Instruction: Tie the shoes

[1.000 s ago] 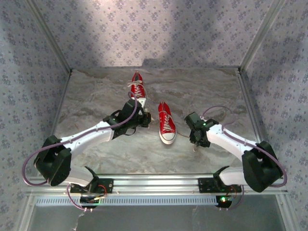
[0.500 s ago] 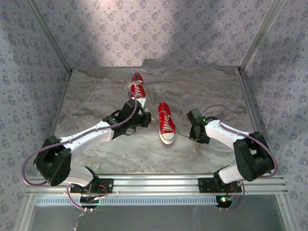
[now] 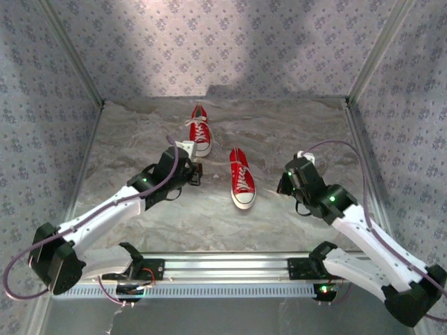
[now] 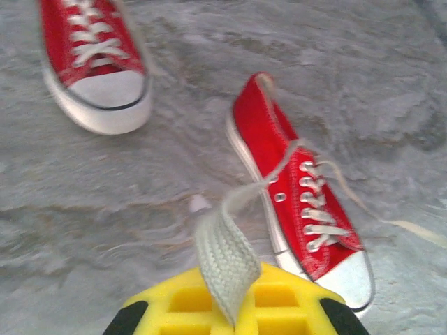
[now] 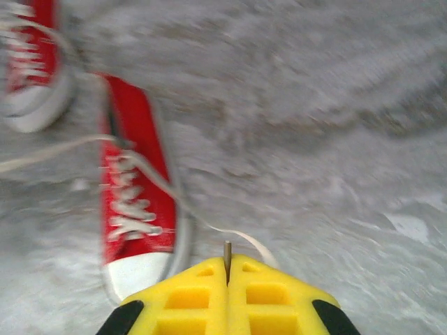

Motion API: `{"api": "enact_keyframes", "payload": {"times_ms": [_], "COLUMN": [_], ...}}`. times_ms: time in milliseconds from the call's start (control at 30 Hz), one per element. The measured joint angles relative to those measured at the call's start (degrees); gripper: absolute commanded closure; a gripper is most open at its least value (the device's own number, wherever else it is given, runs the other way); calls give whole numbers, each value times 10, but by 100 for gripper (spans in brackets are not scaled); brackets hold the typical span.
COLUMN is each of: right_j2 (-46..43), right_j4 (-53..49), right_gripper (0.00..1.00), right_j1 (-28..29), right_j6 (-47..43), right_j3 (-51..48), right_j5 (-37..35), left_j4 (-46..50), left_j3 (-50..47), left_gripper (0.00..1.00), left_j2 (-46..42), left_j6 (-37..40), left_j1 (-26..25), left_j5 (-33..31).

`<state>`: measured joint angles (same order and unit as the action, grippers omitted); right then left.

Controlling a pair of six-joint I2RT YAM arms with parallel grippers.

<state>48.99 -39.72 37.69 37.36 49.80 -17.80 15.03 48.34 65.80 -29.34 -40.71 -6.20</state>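
Left wrist cam has the left end effector (image 4: 234,307) clamped down, its yellow pads (image 4: 283,300) closed on a flat white lace (image 4: 222,255). That lace comes out of the pinch and runs ahead and to the right into the eyelets of the nearer shoe (image 4: 297,188). The shoe sits just ahead and right of the pads on the grey marbled tabletop (image 4: 391,84), toe cap pointing back toward the camera. The farther shoe (image 4: 94,63) is ahead and off to the left of that end effector, not touching it, and only its toe half is in frame. Over on the right wrist cam, the right end effector (image 5: 227,279) is pinched tight as well. A stubby lace tip (image 5: 227,252) pokes up out of the seam between its pads, and a second lace (image 5: 174,199) curves from right beside the pads back to that same nearer shoe, ahead and to its left; it's pretty blurry there. Top cam gives the layout the wrist cams can't: the two end effectors sit on either side of the nearer shoe, with the farther shoe just beyond the left one. From up there the laces are thin but visible.
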Motion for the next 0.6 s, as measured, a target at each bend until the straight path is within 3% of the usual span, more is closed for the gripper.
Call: {"api": "enact_keyframes", "payload": {"times_ms": [233, 467, 600], "right_j2": [-24, 78, 115], "right_j4": [5, 29, 60], "right_gripper": [100, 100, 100], "right_j1": [99, 200, 223], "right_j6": [-106, -176, -192], "right_j3": [67, 72, 78], "right_j5": [49, 69, 63], "left_j4": [39, 27, -4], "left_j3": [-44, -55, -55], "left_gripper": [100, 100, 100], "left_j2": [-63, -73, -72], "left_j6": [-8, -27, -36], "left_j1": [33, 33, 36], "left_j5": [-8, 36, 75]}}
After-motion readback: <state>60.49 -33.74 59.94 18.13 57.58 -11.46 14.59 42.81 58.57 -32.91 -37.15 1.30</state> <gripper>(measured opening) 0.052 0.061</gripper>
